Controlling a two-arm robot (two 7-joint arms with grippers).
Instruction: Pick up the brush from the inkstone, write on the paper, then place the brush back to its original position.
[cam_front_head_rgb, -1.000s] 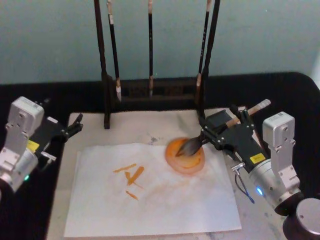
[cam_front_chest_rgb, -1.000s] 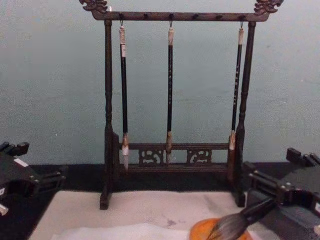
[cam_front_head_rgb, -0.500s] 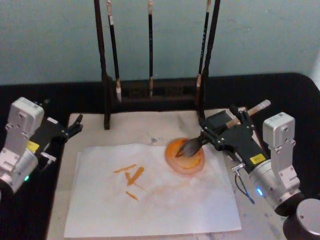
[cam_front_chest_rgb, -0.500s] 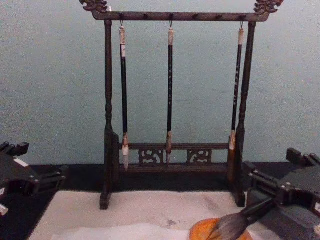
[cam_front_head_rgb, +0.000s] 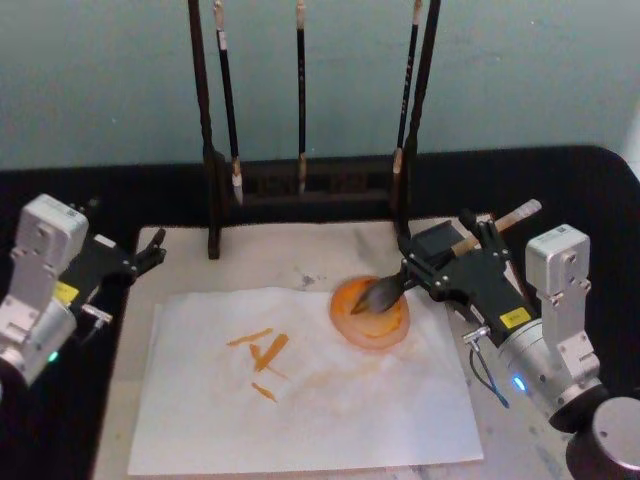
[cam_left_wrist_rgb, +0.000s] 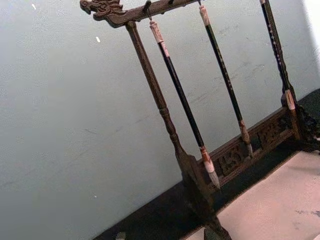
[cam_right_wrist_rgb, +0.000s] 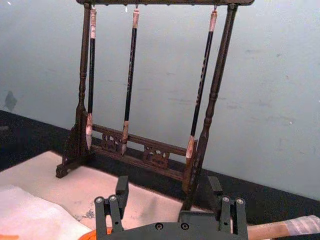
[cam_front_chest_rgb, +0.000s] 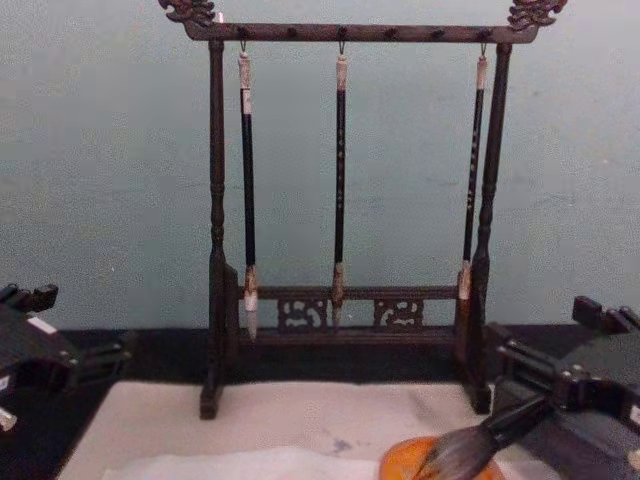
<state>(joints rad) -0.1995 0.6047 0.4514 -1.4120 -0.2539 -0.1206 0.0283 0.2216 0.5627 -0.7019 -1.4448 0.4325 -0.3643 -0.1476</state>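
The brush (cam_front_head_rgb: 385, 290) lies slanted with its grey tuft on the orange inkstone (cam_front_head_rgb: 368, 322), and its tan handle runs back to the right beneath my right gripper (cam_front_head_rgb: 420, 272), which is open. From the chest, the tuft (cam_front_chest_rgb: 458, 455) dips into the inkstone (cam_front_chest_rgb: 400, 465) in front of the right gripper (cam_front_chest_rgb: 540, 395). The handle end (cam_right_wrist_rgb: 285, 231) shows in the right wrist view. The paper (cam_front_head_rgb: 300, 400) lies left of the inkstone and bears several orange strokes (cam_front_head_rgb: 262, 352). My left gripper (cam_front_head_rgb: 148, 252) is parked at the mat's far left corner, away from everything.
A dark wooden rack (cam_front_head_rgb: 300, 182) with three thin hanging brushes (cam_front_chest_rgb: 340, 180) stands behind the beige mat (cam_front_head_rgb: 270, 255). Its right post (cam_front_head_rgb: 402, 200) is close to my right gripper. Black tabletop (cam_front_head_rgb: 560, 180) surrounds the mat.
The brush tuft has stayed in the same place on the inkstone. The left arm has not moved.
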